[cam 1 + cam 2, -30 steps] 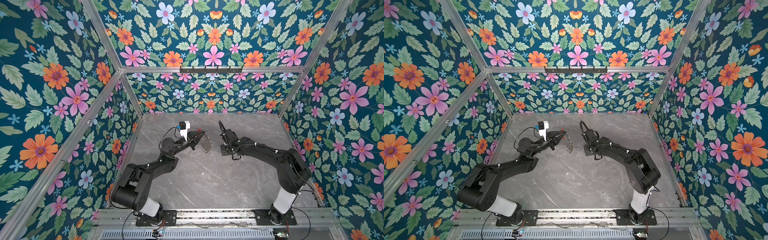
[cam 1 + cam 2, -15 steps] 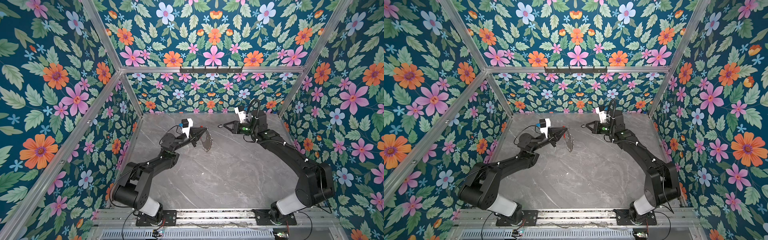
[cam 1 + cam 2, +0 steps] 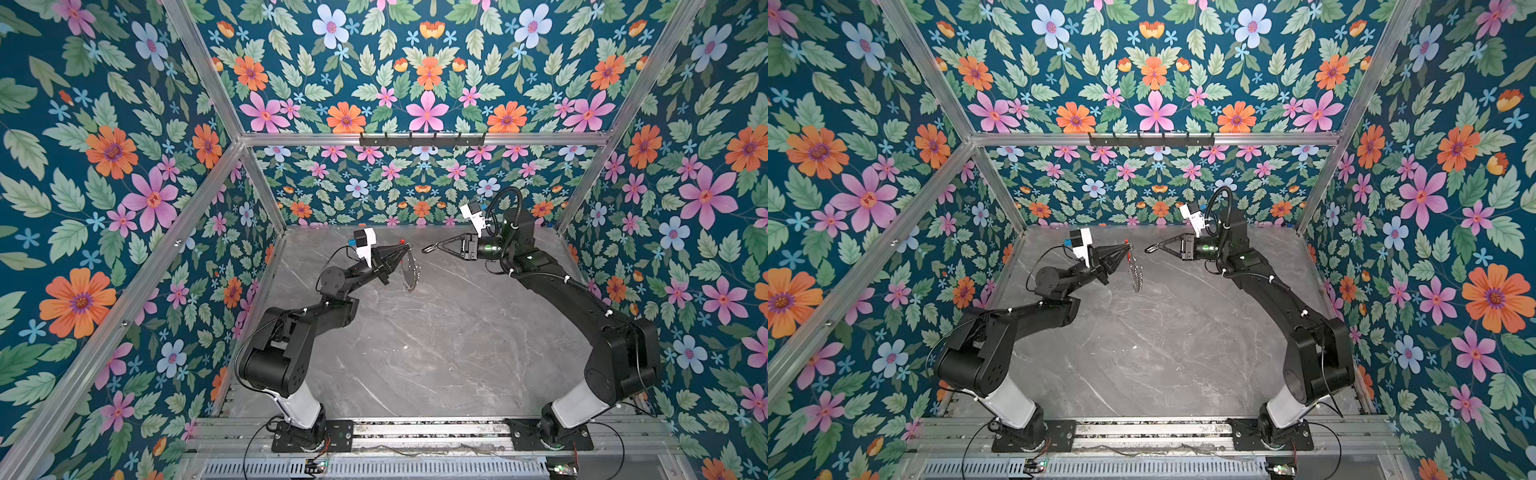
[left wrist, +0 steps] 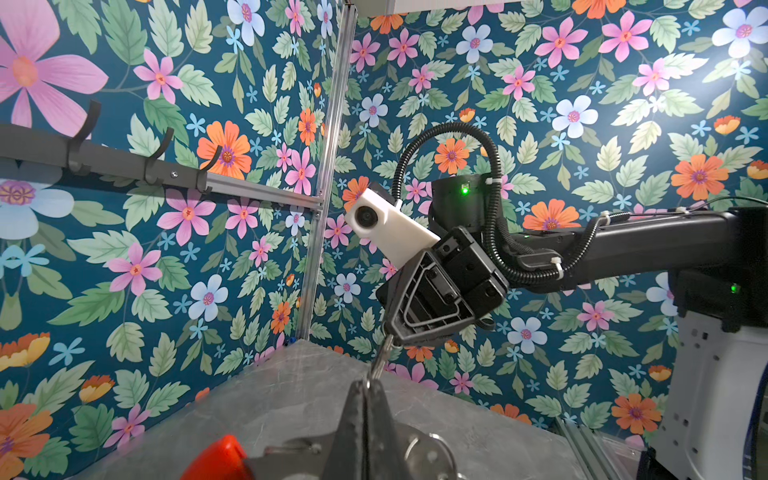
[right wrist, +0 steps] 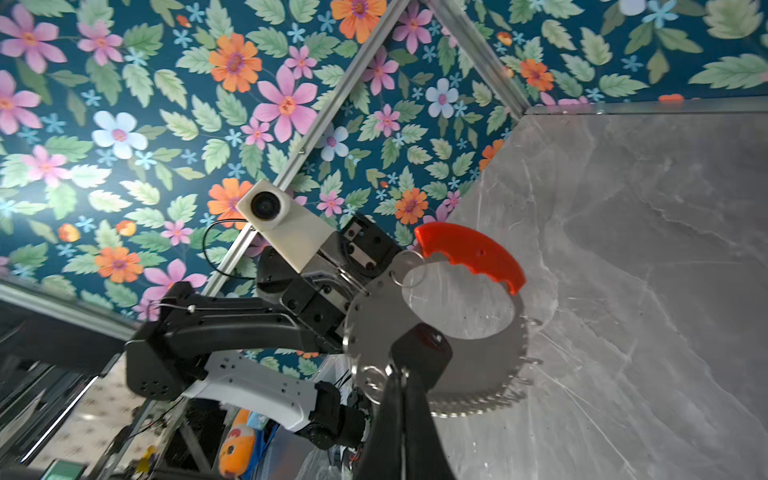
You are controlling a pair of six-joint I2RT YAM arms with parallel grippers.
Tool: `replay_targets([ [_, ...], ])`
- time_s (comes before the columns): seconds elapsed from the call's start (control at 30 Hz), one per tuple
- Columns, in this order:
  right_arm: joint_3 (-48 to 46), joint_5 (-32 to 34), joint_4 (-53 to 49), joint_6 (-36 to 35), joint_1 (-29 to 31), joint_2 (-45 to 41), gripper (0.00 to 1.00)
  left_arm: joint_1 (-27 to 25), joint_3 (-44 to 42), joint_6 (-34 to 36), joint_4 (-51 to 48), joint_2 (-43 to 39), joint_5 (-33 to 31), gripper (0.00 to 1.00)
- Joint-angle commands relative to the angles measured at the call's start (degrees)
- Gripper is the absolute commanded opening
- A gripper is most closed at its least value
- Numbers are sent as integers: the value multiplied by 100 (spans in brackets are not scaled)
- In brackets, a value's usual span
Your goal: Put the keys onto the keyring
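Observing the keyring [image 3: 411, 272] clamped at its rim, beside the red curved piece [image 5: 469, 253], in the left end effector [image 3: 406, 248], hanging clear of the tabletop [image 3: 415, 353]. Noted the right end effector [image 3: 424, 250] clenched on the keys [image 5: 422, 357], held aloft just beside the keyring; contact between them not determinable.

Grey red-handled keyring [image 5: 482, 374] aloft, on edge — black key [image 5: 422, 361] near

No readable text or labels.
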Motion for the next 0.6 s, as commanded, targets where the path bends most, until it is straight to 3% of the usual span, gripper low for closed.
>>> replay_targets([
  [0.0,250,938,-1722,-1189,68,-23,0,74,3,228,-173,-174,204,0],
  [0.2,624,2855,-4051,-1828,485,603,0,80,-94,998,-1308,-637,234,0],
  [0.43,-96,2711,-4460,-1636,841,925,0,81,-149,1113,-1541,-808,243,0],
  [0.57,409,3103,-4663,-1655,824,1661,0,89,-64,1158,-1588,-739,328,0],
])
